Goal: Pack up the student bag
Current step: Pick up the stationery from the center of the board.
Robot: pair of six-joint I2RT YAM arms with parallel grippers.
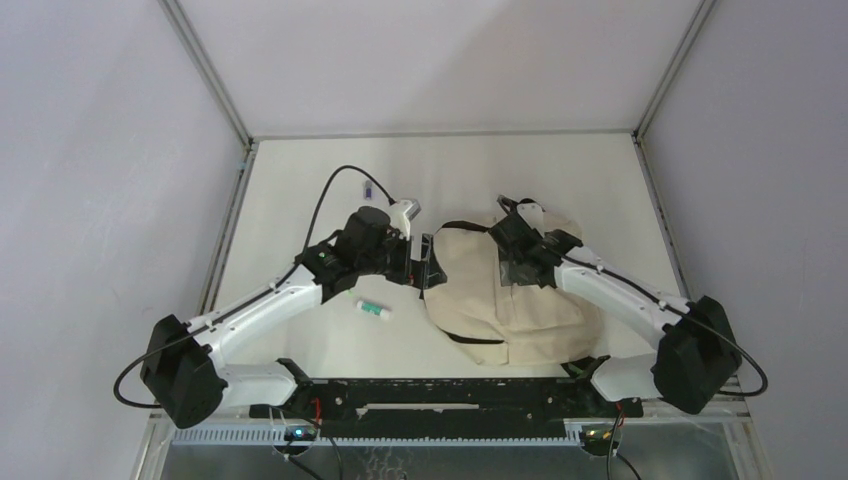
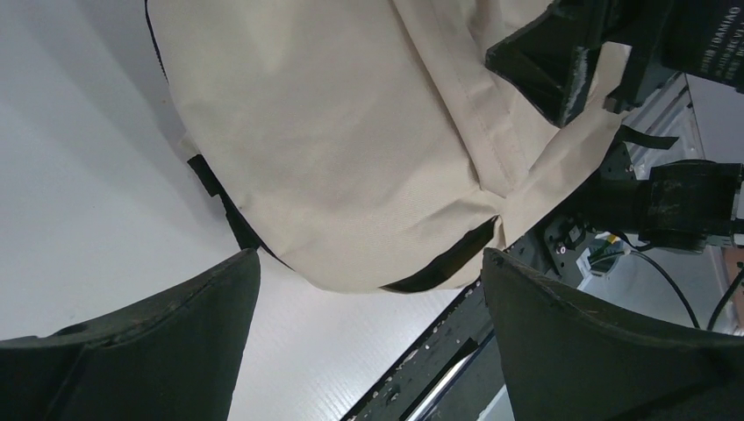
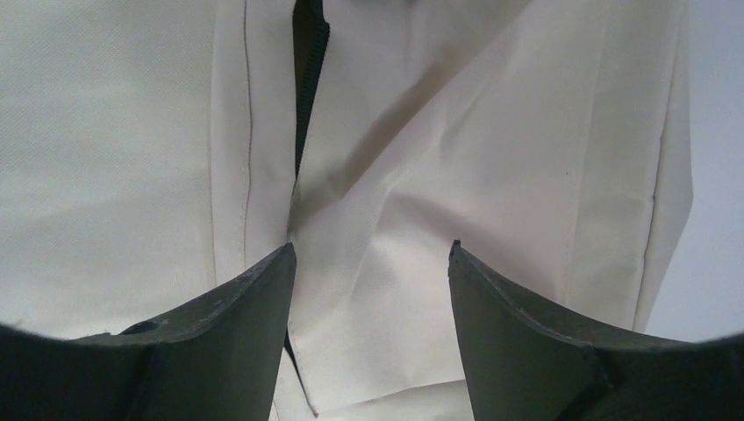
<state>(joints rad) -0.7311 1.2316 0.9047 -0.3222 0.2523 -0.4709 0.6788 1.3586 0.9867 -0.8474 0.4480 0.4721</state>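
Note:
The student bag (image 1: 475, 300) is a cream canvas backpack with black trim, lying flat on the right half of the table. My left gripper (image 1: 425, 265) is open at the bag's left edge, jaws wide apart with nothing between them; its wrist view shows the bag's rounded side (image 2: 351, 149) ahead. My right gripper (image 1: 518, 258) is open just over the bag's top, its jaws on either side of cream fabric (image 3: 456, 175) next to a black zip (image 3: 307, 53). A small white and green tube (image 1: 373, 310) lies on the table left of the bag.
A black rail (image 1: 440, 395) runs along the table's near edge between the arm bases. Grey walls and metal frame posts (image 1: 210, 75) enclose the white table (image 1: 300, 180) on three sides.

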